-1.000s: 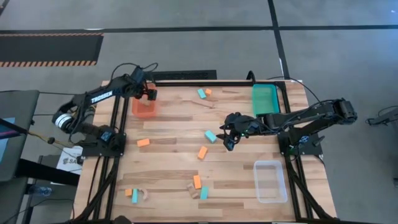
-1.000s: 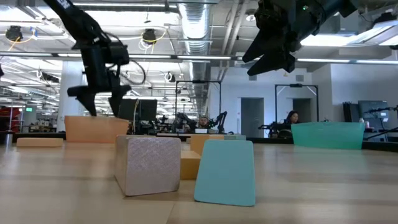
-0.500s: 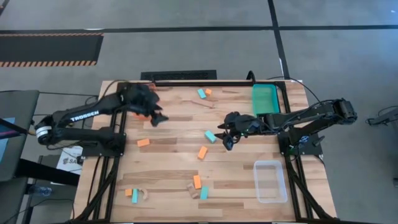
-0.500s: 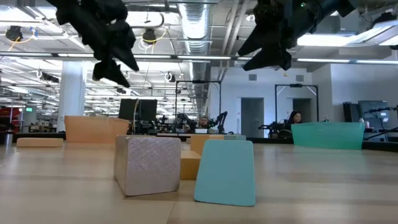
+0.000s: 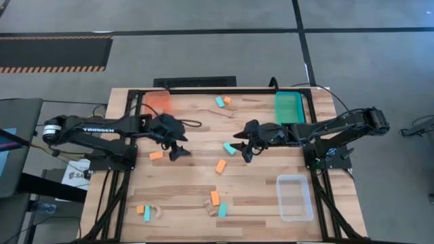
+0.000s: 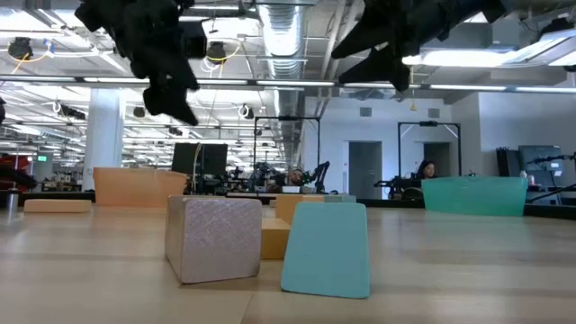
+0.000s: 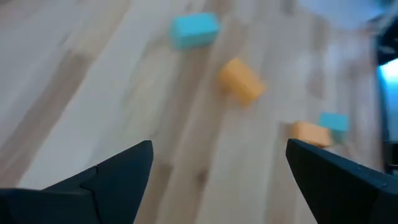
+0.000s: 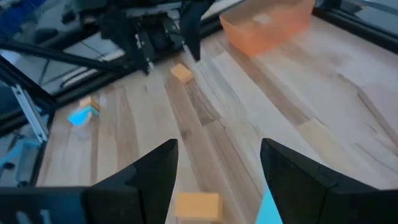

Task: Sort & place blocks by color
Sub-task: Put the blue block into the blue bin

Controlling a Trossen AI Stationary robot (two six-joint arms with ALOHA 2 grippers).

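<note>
Both grippers hover empty over the wooden table (image 5: 271, 203).
Left gripper (image 5: 178, 150) open beside an orange block (image 5: 156, 155); right gripper (image 5: 245, 150) open beside a blue block (image 5: 230, 148) (wrist views show the spread fingers).

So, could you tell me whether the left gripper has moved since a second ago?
Yes. The left gripper has left the orange tray and now hangs open farther in over the table, beside an orange block.
</note>
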